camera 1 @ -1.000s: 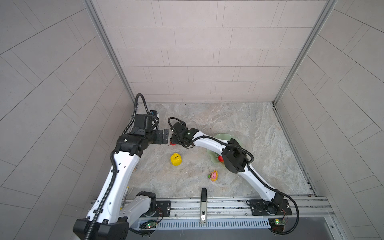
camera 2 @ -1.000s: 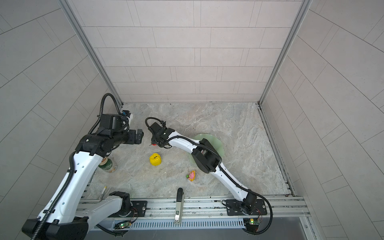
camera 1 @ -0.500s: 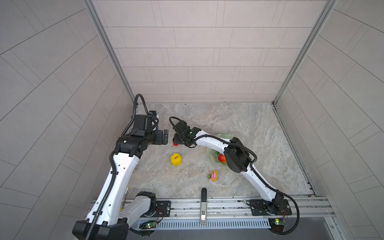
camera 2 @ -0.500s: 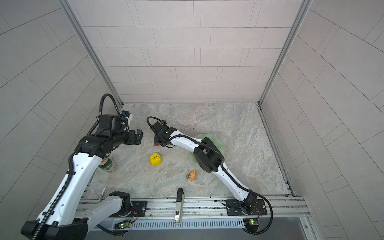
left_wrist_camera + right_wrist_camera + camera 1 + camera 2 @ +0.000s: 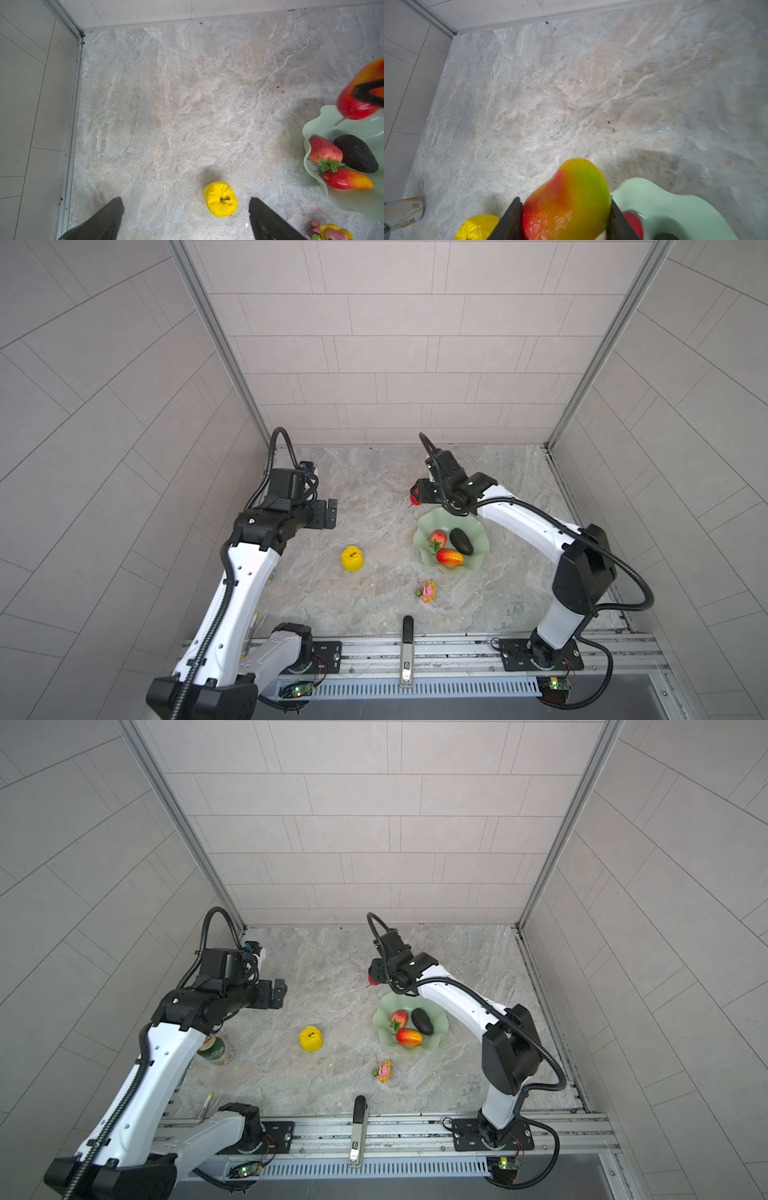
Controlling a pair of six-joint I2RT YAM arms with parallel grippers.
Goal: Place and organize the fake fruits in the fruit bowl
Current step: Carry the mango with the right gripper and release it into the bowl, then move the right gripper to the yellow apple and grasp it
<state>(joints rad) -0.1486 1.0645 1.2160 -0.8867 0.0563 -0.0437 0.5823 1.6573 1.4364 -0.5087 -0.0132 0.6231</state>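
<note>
The pale green fruit bowl (image 5: 478,566) (image 5: 440,1040) holds a strawberry (image 5: 438,538), a dark oval fruit (image 5: 461,541) and a red-yellow mango (image 5: 449,558). My right gripper (image 5: 417,495) (image 5: 564,199) hangs just beyond the bowl's far left rim, shut on a second mango (image 5: 571,197) (image 5: 357,99) that is off the floor. The lumpy yellow fruit (image 5: 352,559) (image 5: 220,199) lies on the floor left of the bowl. High above and behind that yellow fruit my left gripper (image 5: 331,512) (image 5: 185,199) stands open and empty.
A pink-and-yellow trinket (image 5: 427,591) lies in front of the bowl. A round can (image 5: 215,1050) stands near the left wall under my left arm. A black-handled tool (image 5: 407,626) lies at the front edge. Tiled walls close in three sides.
My right gripper has swung from the left middle of the floor rightward to the bowl's far rim, carrying the mango up with it. The left arm has hardly moved.
</note>
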